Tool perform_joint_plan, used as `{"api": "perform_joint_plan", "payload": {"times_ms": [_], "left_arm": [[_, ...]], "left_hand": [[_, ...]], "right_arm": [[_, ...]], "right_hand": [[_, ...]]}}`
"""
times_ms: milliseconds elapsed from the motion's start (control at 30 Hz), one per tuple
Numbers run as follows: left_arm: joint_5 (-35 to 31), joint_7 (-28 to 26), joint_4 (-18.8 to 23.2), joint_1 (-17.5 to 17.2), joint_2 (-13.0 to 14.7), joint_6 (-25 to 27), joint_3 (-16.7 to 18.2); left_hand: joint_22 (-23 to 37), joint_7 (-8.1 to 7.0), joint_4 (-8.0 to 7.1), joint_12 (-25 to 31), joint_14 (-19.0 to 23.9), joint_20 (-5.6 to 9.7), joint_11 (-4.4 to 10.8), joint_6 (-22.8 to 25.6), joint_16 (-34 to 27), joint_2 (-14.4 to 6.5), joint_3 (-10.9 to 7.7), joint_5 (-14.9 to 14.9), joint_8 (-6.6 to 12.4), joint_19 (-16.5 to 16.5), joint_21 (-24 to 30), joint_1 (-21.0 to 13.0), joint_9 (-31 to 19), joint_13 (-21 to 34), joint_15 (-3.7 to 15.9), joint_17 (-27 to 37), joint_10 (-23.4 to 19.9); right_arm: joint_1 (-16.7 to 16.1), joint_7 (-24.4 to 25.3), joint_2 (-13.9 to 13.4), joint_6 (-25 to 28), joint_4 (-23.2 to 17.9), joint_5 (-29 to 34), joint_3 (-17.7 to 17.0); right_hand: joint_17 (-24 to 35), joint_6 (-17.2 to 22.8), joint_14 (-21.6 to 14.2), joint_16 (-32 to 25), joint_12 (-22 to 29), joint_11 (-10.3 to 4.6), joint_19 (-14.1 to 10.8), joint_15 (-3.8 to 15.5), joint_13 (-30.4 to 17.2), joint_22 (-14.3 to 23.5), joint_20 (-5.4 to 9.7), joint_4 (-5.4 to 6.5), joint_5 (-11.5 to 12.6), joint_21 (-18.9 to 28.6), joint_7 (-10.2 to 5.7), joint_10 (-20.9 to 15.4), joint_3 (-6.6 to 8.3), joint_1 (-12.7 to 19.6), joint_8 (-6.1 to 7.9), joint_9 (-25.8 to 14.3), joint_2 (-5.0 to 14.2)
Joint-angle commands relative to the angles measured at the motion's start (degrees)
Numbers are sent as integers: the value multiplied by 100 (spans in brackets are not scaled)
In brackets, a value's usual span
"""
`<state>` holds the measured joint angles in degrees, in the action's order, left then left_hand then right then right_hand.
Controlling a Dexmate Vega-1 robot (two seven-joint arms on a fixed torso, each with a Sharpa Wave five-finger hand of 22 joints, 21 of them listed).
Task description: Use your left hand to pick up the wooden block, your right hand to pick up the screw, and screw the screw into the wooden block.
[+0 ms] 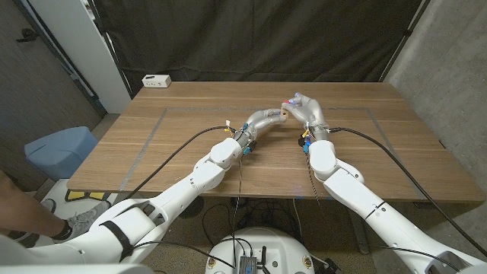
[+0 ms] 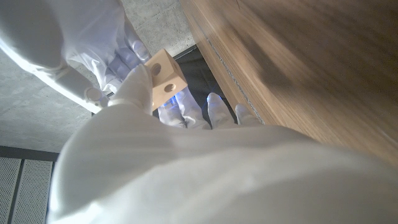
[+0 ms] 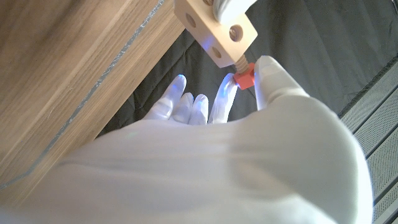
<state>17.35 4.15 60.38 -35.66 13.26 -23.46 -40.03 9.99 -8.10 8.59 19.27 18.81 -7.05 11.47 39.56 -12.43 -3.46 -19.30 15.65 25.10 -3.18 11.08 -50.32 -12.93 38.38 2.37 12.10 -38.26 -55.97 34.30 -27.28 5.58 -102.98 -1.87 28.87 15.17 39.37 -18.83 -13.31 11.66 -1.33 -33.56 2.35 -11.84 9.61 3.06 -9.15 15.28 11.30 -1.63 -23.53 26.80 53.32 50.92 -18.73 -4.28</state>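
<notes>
Two glossy white segmented arms, left hand [image 1: 268, 116] and right hand [image 1: 303, 106] in pale glove-like covers, black cables trailing along both forearms, small yellow and blue fittings at the wrists

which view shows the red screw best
The right wrist view: the screw shows its red head pinched by the right hand, its wooden thread entering the wooden block. The head view gives a tiny reddish speck. In the left wrist view I cannot make it out.

One wooden block [image 3: 214, 32], one red-headed screw [image 3: 245, 76], one white box [image 1: 157, 81] at the table's eleven o'clock corner.
</notes>
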Motion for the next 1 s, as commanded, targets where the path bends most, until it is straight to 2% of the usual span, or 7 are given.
{"api": "perform_joint_plan", "payload": {"times_ms": [33,1000], "left_arm": [[-4,1,43,-10,13,24,-7],[-5,-24,75,-30,21,56,-8]], "left_hand": [[18,18,1,0,60,-20,20,283,-5,-77,-47,22,31,8,21,-10,-15,6,354,22,-24],[18,19,6,-5,82,-33,17,288,-7,-74,-50,19,27,8,20,-13,-18,16,358,19,-28]], "right_arm": [[-35,5,-10,-16,-7,16,-8],[-43,-24,-41,41,-47,68,2]], "right_hand": [[11,4,-4,10,-10,-18,27,401,-19,19,312,0,42,-21,-29,10,-6,16,44,-6,63],[5,-39,1,23,-10,-18,29,402,-19,20,290,6,56,-18,-36,10,-20,-7,57,6,54]]}}
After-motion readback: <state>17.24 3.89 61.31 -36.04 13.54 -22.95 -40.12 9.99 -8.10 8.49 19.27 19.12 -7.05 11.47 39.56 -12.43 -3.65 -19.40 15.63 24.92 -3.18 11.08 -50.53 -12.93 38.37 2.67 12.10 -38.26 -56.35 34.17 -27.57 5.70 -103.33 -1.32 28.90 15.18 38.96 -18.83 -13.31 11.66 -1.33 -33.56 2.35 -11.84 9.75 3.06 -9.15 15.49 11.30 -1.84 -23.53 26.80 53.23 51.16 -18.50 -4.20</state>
